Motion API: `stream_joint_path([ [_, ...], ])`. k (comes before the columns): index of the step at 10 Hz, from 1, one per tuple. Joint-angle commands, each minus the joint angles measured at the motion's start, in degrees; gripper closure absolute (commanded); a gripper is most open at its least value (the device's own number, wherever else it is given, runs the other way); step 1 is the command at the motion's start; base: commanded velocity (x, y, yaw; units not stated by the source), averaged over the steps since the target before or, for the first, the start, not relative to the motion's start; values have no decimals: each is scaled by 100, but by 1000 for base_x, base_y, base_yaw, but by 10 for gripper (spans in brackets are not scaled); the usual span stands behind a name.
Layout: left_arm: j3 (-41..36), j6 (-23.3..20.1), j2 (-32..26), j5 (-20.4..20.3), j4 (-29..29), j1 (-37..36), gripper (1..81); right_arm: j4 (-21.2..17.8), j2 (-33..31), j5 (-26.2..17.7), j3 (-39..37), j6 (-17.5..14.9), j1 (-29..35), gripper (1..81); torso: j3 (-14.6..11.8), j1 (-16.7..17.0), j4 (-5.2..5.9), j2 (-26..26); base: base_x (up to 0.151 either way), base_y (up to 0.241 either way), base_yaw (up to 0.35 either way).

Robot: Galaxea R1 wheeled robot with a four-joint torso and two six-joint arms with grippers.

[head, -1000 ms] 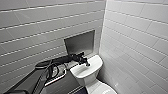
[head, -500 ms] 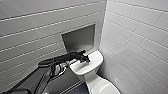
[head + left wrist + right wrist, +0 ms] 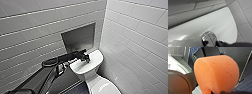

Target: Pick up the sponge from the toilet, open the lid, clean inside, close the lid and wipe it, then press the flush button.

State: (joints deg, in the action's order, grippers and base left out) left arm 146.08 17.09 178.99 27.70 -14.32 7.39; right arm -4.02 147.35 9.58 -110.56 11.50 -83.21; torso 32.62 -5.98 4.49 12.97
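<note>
The white toilet (image 3: 93, 65) stands in the corner, its glossy lid (image 3: 106, 87) down at the near edge of the head view. My left arm reaches in from the left, and the left gripper (image 3: 86, 59) hangs shut just over the flat tank top (image 3: 221, 21). The round chrome flush button (image 3: 209, 37) lies right below its tips in the left wrist view. The orange sponge (image 3: 216, 74) looms large in the right wrist view, with my right gripper (image 3: 223, 92) shut on its lower end.
A grey panel sits in the tiled back wall above the tank. The tiled side wall (image 3: 140, 37) runs close along the toilet's right. Dark blue floor tiles (image 3: 248, 82) lie below.
The head camera has shifted a little. My left gripper has moved further over the tank top, towards its middle. The sponge stays in the right gripper.
</note>
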Motion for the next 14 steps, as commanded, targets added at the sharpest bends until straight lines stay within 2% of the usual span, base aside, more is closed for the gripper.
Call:
stream_joint_path([
  [1,70,14,129,139,96,-1024,811,51,-89,-404,114,11,19,811,-5,0,0,0,0,0,0],
  [4,105,14,137,139,246,-919,811,51,52,-404,-79,11,2,811,30,-2,0,-2,0,0,0],
  [5,201,14,137,-34,307,-831,811,42,121,-404,-166,10,-7,811,30,-2,0,-2,0,0,0],
  [6,298,14,137,-150,316,-778,811,42,148,-404,-219,10,-7,811,267,-2,0,-2,0,0,0],
  [7,386,14,137,-168,316,-786,811,42,157,-404,-220,2,-7,811,262,-2,0,-2,0,0,0],
  [8,413,14,137,-177,316,-778,811,42,157,-404,-203,2,-7,811,105,-2,0,-2,0,0,0],
  [14,378,5,313,-54,773,-505,811,42,412,-404,-492,2,-25,811,175,-4,0,-5,0,0,0],
])
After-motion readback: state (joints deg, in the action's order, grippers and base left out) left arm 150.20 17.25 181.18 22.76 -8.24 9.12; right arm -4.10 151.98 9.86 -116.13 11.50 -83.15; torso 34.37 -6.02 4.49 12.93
